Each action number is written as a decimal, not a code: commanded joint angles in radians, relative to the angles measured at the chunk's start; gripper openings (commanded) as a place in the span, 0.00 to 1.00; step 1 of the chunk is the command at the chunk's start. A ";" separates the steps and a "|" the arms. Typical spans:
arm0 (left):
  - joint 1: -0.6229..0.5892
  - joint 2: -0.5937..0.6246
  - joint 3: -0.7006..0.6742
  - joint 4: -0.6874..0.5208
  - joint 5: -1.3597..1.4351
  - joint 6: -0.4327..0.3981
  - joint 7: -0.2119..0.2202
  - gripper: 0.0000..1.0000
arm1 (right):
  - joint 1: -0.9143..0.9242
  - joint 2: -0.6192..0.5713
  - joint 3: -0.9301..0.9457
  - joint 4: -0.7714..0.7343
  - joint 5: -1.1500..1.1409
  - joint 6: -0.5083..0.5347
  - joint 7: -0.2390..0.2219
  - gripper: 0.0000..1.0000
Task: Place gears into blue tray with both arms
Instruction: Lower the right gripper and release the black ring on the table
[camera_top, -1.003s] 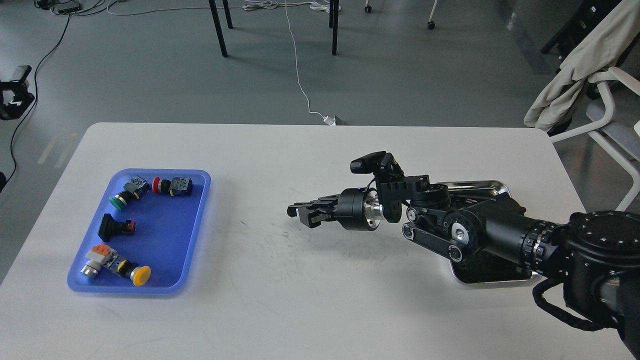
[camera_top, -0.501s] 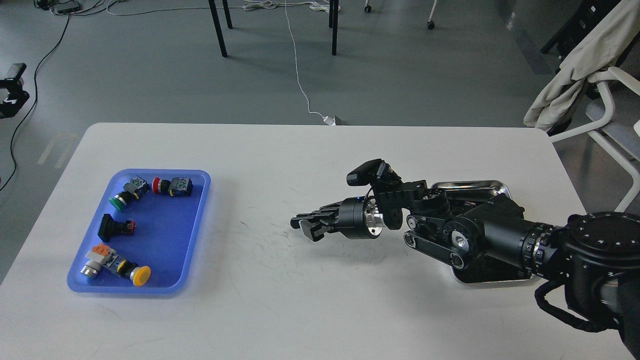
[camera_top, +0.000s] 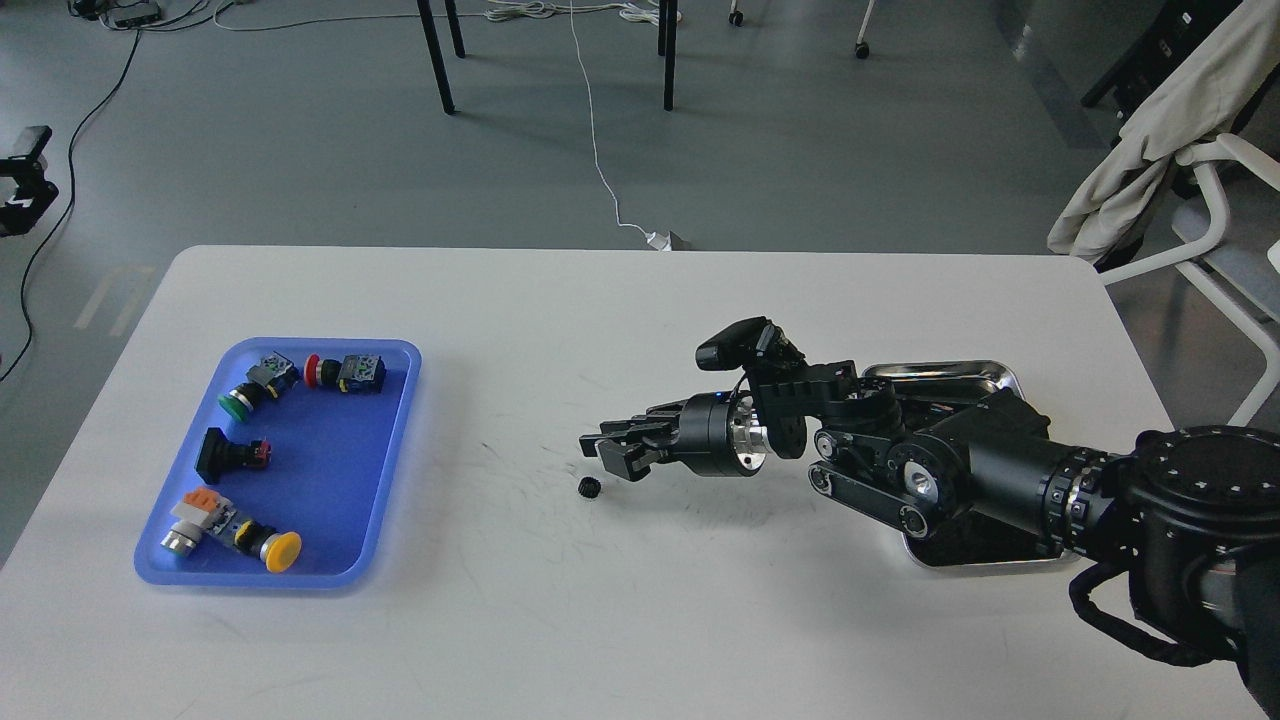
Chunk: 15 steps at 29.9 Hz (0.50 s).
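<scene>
Clearly the right gripper has just let go: one gear (camera_top: 589, 487) lies loose on the white table (camera_top: 620, 620), about mid-table, well apart from the blue tray (camera_top: 400, 420) over at 9 o'clock. That tray holds only colourful push-button switches (camera_top: 345, 372); I see no gear in it, so the job looks barely begun

From the right gripper (camera_top: 606, 449) the gear sits at roughly 7 o'clock, just beside the fingertips (camera_top: 618, 465) and lower, resting on the table and not touching them. The two fingers stand slightly parted with nothing between them

Behind the right arm, at 3 o'clock, the steel tray (camera_top: 990, 375) is mostly hidden. The left gripper is not in view

As I judge it, the next move calls for the right arm to lift up and away, leaving the small gear where it lies. Something that tiny could easily slip or roll away
</scene>
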 joint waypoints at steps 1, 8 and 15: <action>0.000 0.002 0.000 0.000 0.000 0.000 0.000 0.98 | 0.001 0.000 0.005 -0.005 0.000 -0.002 0.000 0.37; 0.002 0.002 0.002 0.000 0.002 0.002 0.002 0.98 | 0.002 0.000 0.140 -0.031 0.019 -0.025 0.000 0.51; -0.008 0.003 0.069 0.000 0.003 -0.009 0.014 0.98 | -0.002 0.000 0.347 -0.078 0.149 -0.020 0.000 0.64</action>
